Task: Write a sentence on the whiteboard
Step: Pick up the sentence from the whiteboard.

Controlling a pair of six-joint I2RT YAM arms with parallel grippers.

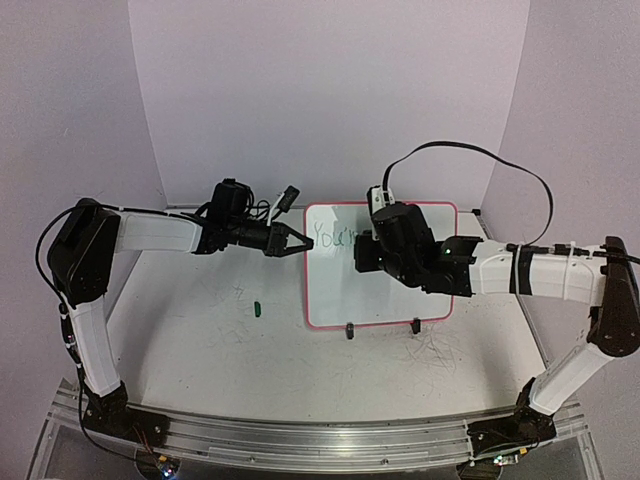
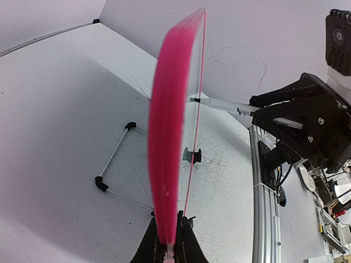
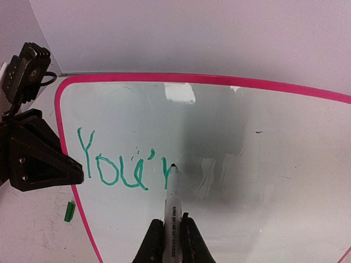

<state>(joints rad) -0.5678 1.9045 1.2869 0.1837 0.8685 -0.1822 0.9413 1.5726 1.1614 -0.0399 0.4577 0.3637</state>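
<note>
We see our left gripper [image 1: 290,241] clamped on the edge of the pink-framed whiteboard [image 1: 385,295], our right gripper [image 3: 170,233] pinching a marker [image 3: 172,204], its tip touching green writing [image 3: 115,169], "You'r"

Your scuffed white tabletop [image 1: 200,350] carries the pink-framed whiteboard [image 1: 340,290] at centre frame, a small green cap [image 1: 257,309] lying to its left.

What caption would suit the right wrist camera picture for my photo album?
The right tool presses a marker to the pink-framed whiteboard beside green writing "You'r"; the left tool clamps its edge.
</note>
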